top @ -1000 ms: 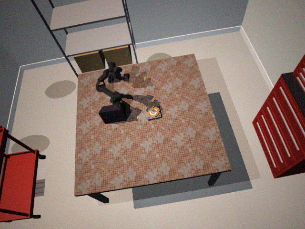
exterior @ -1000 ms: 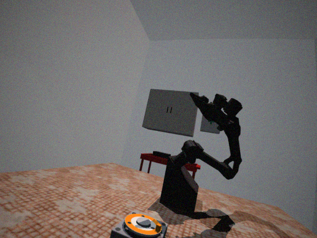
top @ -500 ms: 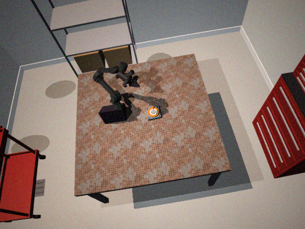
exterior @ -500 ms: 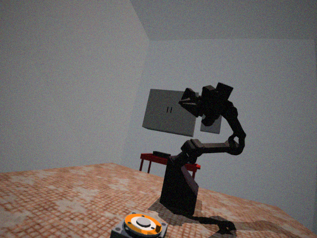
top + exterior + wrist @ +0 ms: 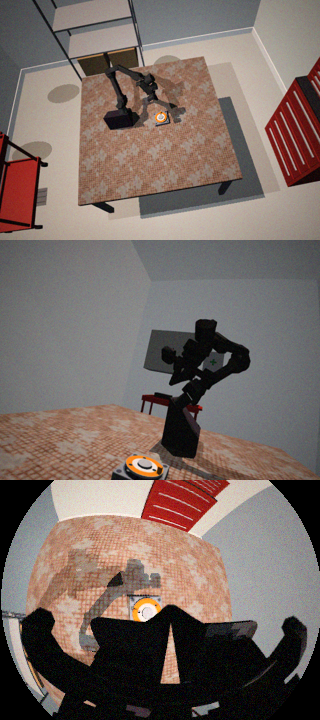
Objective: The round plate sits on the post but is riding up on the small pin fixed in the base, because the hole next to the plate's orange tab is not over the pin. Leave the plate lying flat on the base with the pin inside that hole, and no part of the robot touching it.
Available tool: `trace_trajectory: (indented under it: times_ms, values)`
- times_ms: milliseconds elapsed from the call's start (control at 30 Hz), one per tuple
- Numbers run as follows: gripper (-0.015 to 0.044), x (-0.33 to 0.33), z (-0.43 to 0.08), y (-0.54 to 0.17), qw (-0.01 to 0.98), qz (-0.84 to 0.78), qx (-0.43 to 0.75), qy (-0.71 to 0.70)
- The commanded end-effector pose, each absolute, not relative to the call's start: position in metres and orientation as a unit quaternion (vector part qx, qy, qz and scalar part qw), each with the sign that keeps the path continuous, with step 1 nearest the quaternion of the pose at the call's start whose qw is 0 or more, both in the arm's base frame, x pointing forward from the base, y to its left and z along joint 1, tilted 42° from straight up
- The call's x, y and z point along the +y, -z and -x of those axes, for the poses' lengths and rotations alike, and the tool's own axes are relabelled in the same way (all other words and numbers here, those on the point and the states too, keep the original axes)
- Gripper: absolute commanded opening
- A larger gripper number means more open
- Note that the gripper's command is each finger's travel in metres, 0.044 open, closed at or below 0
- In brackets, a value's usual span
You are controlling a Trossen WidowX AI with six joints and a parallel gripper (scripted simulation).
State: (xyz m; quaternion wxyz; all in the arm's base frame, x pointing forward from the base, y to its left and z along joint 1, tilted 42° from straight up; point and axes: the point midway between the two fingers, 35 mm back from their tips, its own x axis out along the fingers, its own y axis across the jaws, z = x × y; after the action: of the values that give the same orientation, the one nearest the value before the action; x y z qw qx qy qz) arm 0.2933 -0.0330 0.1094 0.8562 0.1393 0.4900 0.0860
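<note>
From exterior view, orange tab (image 5: 160,469) visible on plate (image 5: 134,463), claw (image 5: 172,381) closed, aloft

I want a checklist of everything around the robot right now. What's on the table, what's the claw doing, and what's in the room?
Surface: table with a brown woven pattern, carrying the robot's dark pedestal and the job's fixture.
Job's things: round plate, orange, sits on the grey base around a pale post; its orange tab sticks out at the rim. The pin is too small to make out.
Clutter: nothing seen.
Gripper: gripper shut and holding nothing, up in the air behind the plate, touching nothing.
Cables: nothing seen.
Surroundings: red drawer cabinet, red cart, metal shelf unit, grey wall cabinet.
</note>
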Motion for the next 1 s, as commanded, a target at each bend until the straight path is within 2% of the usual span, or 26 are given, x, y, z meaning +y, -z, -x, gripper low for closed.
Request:
trace_trajectory:
  times_ms: [0,467,967]
  values:
    - [0.0000,-0.004,-0.301,-0.082,0.818,-0.161,0.533,-0.146]
    - [0.0000,0.088,-0.292,0.006,0.662,-0.226,0.656,-0.283]
    - [0.0000,0.123,-0.290,0.042,0.659,-0.228,0.658,-0.285]
